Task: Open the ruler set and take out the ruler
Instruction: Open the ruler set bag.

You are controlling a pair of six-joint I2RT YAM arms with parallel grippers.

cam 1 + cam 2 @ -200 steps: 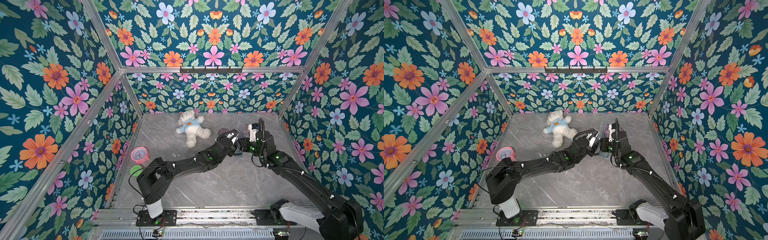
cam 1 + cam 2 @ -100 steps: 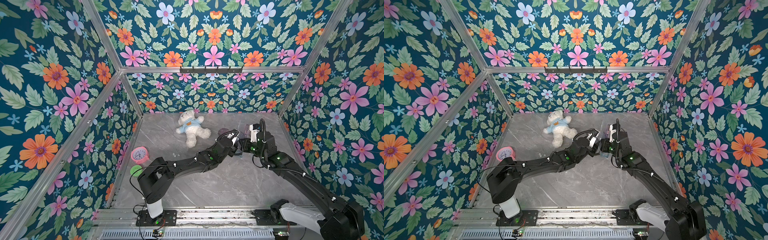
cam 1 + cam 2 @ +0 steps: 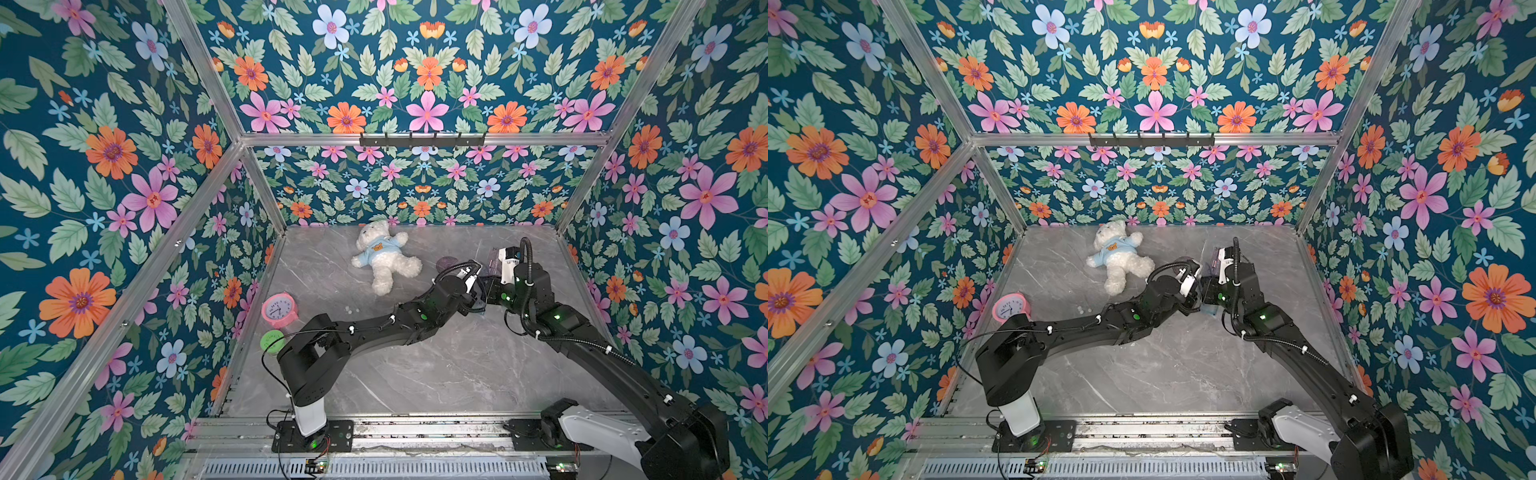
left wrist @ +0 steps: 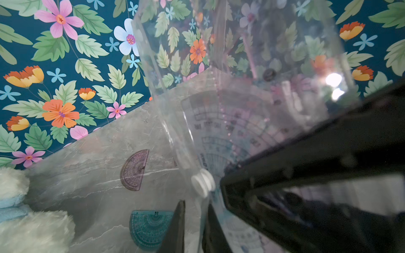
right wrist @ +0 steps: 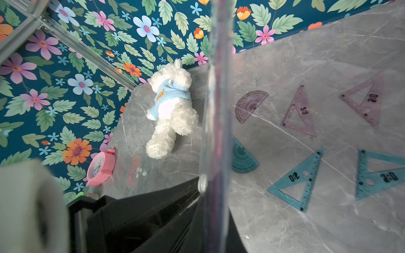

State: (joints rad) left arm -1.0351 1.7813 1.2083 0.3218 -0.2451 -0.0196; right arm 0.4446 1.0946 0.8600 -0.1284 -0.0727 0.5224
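Top views, arms (image 3: pixel 374 328) (image 3: pixel 582 336) outstretched, left end effector (image 4: pixel 195 204), right end effector (image 3: pixel 493 286) both pinching pouch (image 3: pixel 492 257)

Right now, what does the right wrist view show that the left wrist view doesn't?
Only right wrist: two purple set squares, two teal set squares, and the clock. Only left wrist: a protractor inside the pouch. Both: the pouch, the purple protractor, the teal protractor, and the bear.
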